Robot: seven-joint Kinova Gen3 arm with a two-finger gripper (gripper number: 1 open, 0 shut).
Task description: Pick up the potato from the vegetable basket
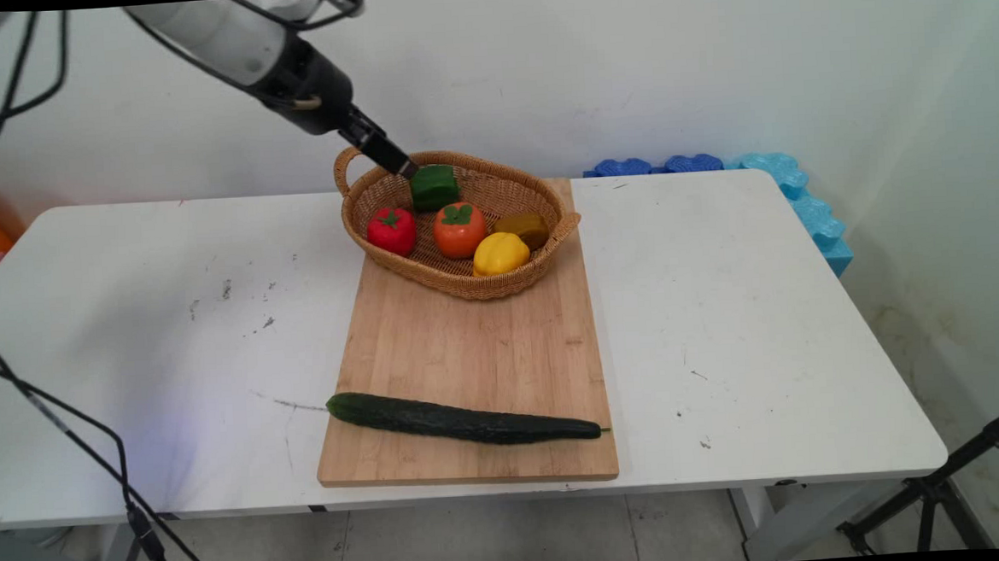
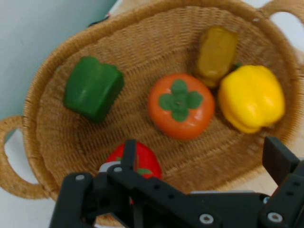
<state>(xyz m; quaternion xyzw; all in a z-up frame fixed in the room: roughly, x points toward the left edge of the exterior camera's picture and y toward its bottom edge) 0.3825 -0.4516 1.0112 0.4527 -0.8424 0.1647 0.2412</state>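
Five toy foods sit in your wicker basket (image 1: 546,194): left to right, red tomato (image 1: 392,230), green pepper (image 1: 435,187), orange persimmon (image 1: 459,229), yellow pepper (image 1: 501,253) and an olive piece (image 1: 524,228), the gripper (image 2: 204,166) spread above them, empty, a cucumber (image 1: 464,421) lying along the cutting board (image 1: 468,342)'s near edge.

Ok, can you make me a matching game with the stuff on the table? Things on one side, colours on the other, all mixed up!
Things:
1. cucumber
2. pepper by the hand
3. persimmon
4. basket

Colours:
A. orange
B. tan wicker
C. dark green, long
D. bright green, blocky

Pairs: 1-C, 2-D, 3-A, 4-B
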